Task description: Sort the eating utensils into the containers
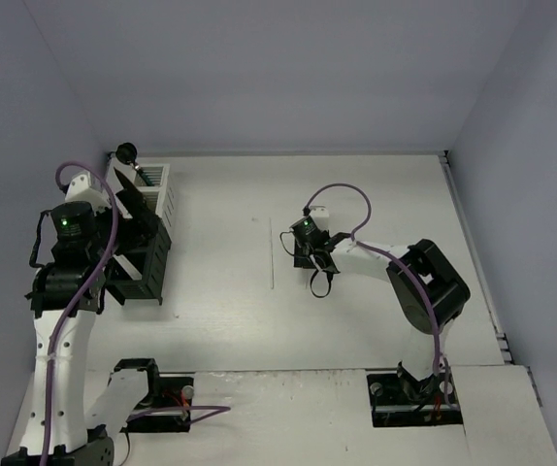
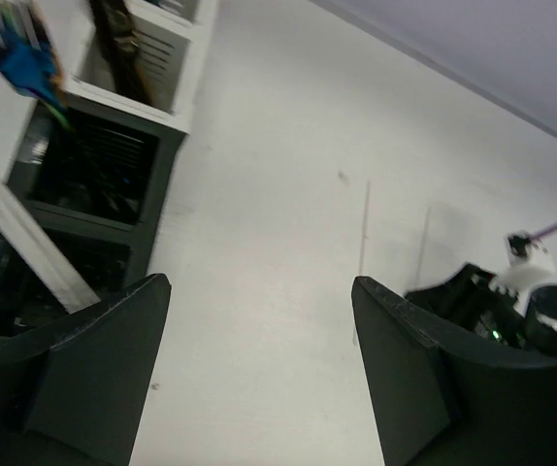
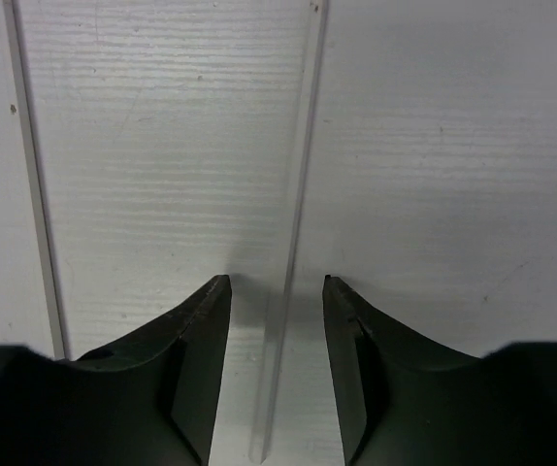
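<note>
Blue utensils point(image 2: 21, 53) blurred in the corner, chopstick point(image 3: 295, 194) cut by top edge

The left arm point(image 1: 58, 340) is showing white link shells joined by black motor housings, and a purple cable point(image 1: 92, 194) is running along it. The right arm point(image 1: 424, 282) is showing a bulkier black elbow casing and a white forearm, with a second purple cable point(image 1: 342, 191) arching above. A green light point(image 1: 64, 220) is glowing on the left wrist unit, a second green light point(image 1: 304, 224) on the right. The left pincer point(image 2: 257, 291) and right pincer point(image 3: 275, 286) are presenting matte black, wedge-shaped fingers. Black base plates point(image 1: 416, 398) are carrying thin red wires.
</note>
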`<act>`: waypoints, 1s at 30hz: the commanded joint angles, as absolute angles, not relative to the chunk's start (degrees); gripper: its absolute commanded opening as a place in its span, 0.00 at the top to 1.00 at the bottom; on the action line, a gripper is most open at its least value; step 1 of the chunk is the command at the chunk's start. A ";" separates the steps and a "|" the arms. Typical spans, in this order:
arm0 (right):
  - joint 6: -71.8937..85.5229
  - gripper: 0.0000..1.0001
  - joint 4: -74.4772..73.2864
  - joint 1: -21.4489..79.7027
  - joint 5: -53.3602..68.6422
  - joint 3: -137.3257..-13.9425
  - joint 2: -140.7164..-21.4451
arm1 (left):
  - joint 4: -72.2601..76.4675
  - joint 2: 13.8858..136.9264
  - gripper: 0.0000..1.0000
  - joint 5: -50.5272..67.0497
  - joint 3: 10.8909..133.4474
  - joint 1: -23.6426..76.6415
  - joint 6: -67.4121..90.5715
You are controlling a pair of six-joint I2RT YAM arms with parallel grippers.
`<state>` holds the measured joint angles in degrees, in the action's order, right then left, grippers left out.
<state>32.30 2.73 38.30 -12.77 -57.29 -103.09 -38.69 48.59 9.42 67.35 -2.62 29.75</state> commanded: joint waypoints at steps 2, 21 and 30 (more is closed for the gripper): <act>34.68 0.75 2.02 37.72 -13.75 -58.53 -105.49 | -38.09 50.07 0.27 17.68 70.18 3.22 34.12; 14.24 1.00 12.24 47.64 0.37 -53.65 -72.93 | -23.30 63.22 0.20 11.81 73.48 31.05 41.25; 12.83 1.00 16.60 51.15 8.23 -54.49 -67.50 | -19.62 66.96 0.19 6.43 75.41 35.85 41.92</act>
